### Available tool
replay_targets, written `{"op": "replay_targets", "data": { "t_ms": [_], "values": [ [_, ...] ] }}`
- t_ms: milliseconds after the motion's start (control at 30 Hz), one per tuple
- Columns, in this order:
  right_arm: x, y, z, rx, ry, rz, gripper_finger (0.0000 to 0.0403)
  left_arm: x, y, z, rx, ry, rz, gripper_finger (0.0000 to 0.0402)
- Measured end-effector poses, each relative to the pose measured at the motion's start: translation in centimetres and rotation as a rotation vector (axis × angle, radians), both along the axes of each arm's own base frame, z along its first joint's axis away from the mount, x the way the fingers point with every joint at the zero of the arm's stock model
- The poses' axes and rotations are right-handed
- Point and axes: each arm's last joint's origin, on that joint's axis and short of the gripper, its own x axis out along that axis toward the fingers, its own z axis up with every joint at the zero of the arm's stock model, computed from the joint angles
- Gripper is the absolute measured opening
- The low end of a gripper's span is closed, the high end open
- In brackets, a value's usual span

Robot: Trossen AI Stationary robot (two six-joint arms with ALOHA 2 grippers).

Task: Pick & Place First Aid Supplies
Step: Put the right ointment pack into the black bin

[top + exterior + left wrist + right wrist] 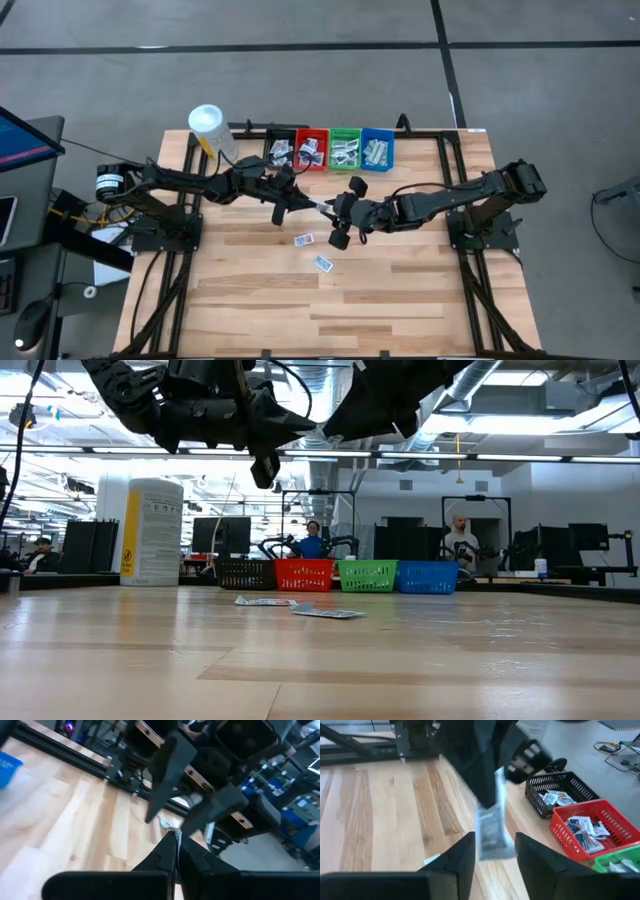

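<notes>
I'm looking down on the wooden table (400, 300) with both arms reaching in toward its middle, meeting in the air above the boards. Beyond them, along the far edge, I'm seeing the big white-capped yellow bottle (208, 128) and then the row of bins — black bin (279, 152), red bin (311, 149), green bin (345, 148), blue bin (377, 148) — all carrying flat white packets already.

My left gripper (176, 836) is sitting with its fingers pressed together on the edge of a small white packet (492, 827), pinching it so it is sticking out from the tips toward the right gripper. My right gripper (494, 851) is facing it from the other side, tips just beside the left one's, and its fingers are standing parted on either side of that same packet; I'm seeing clear gaps between the pads and the packet in the right wrist view, so it is not gripping anything.

Just below and on the near side of the two grippers, two more packets are lying flat on the boards: one packet on the table (304, 239) close under the right gripper, and a second loose packet (323, 263) a little nearer to me. From table height they are showing as thin slivers in front of the bins.
</notes>
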Motion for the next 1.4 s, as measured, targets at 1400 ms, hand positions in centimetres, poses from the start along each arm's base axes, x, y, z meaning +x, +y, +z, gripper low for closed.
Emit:
{"op": "replay_targets", "data": {
  "t_ms": [1400],
  "values": [
    [-0.8, 0.7, -0.9, 0.118, 0.059, -0.059, 0.0143, -8.4, 15.0, -3.5, 0.239, 0.446, 0.811, 0.0019]
  ]
}}
